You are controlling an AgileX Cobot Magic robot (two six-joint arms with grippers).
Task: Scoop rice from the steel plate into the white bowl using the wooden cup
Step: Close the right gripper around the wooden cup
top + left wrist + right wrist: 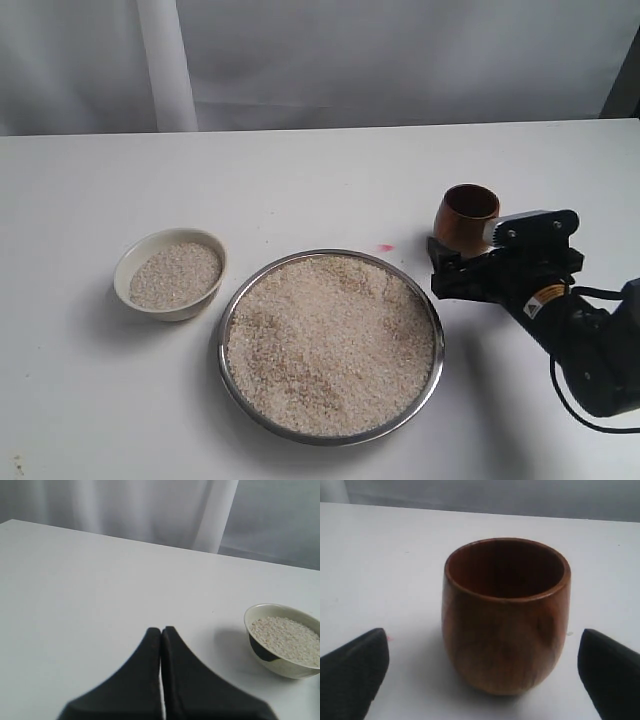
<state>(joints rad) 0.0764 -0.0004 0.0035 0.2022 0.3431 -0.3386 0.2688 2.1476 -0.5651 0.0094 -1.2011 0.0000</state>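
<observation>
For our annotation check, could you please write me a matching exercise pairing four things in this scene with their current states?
1 wooden cup
2 white bowl
3 steel plate
4 left tool

A shut, holding nothing
B broad, covered with rice
C upright, flanked by the open right tool
D small, partly filled

Pairs: 1-C, 2-D, 3-B, 4-A

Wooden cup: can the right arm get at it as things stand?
Probably yes. The right gripper is open, its fingers flanking the upright wooden cup without touching it; nothing stands between them.
</observation>
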